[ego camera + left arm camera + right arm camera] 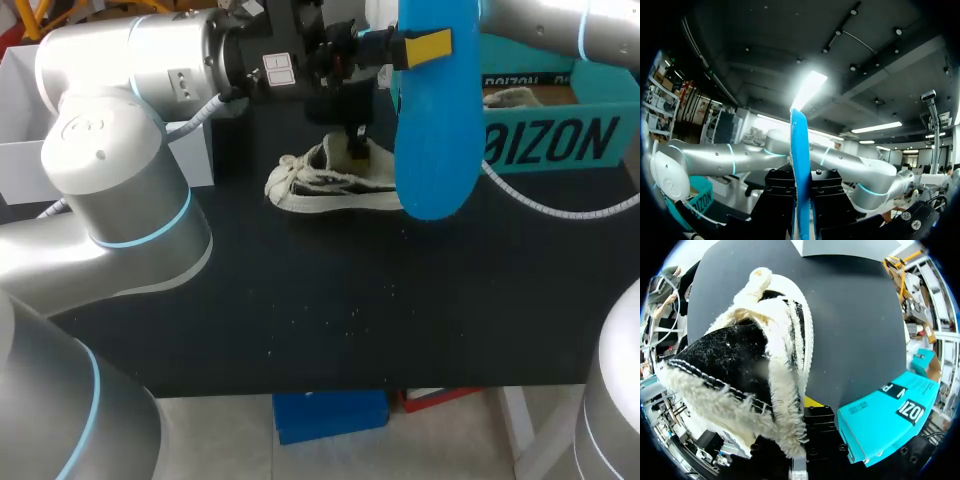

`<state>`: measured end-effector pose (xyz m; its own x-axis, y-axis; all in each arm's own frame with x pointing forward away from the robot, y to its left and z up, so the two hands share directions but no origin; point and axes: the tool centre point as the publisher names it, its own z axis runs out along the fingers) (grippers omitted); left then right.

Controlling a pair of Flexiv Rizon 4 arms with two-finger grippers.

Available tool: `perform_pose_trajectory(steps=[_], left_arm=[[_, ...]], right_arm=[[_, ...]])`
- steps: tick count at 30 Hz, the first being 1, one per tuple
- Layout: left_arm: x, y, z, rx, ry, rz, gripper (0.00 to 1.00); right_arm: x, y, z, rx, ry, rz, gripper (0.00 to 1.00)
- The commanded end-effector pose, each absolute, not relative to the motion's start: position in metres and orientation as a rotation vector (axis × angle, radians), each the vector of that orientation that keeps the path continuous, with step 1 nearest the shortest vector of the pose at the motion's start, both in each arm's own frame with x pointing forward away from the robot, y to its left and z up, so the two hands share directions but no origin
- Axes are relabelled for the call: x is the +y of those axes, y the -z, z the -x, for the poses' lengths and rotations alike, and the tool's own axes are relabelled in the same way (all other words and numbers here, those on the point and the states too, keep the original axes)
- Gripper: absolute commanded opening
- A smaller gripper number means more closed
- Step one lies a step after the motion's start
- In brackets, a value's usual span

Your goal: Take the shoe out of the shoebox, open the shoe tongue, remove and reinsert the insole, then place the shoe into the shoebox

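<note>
Left gripper [420,47], coming in from 9 o'clock, pinches the blue insole [435,130] from both sides, holding it upright above the table [330,320]. The white fleecy shoe [325,185] lies near 12 o'clock, toe toward 9 o'clock. The right gripper [354,132] is down at its heel; whether it grips, I cannot tell. The teal shoebox [560,140] stands at 2 o'clock.

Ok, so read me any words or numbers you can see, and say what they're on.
Turquoise cardboard shoebox: big black lettering on its side, start hidden behind the blue foam insole; not readable whole.
Small white stickers on the left arm: too small to read.
</note>
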<state>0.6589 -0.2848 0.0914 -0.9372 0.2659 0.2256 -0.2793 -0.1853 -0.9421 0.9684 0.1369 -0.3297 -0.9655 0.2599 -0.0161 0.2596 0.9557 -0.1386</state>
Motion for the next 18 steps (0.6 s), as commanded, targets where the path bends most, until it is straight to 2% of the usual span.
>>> perform_pose_trajectory(steps=[1,5,11,18], left_arm=[[-0.286,-0.091,-0.659,-1.736,-2.18,-0.016,0.0],[-0.286,-0.091,-0.659,-1.736,-2.18,-0.016,0.0],[-0.286,-0.091,-0.659,-1.736,-2.18,-0.016,0.0],[-0.286,-0.091,-0.659,-1.736,-2.18,-0.016,0.0]], right_arm=[[0.118,0.282,-0.964,-2.819,-0.205,1.537,0.0],[0.11,0.285,-0.961,-2.615,-0.198,1.954,0.0],[0.113,0.307,-0.948,-2.334,-0.167,2.29,0.0],[0.127,0.329,-0.937,-2.131,-0.112,2.407,0.0]])
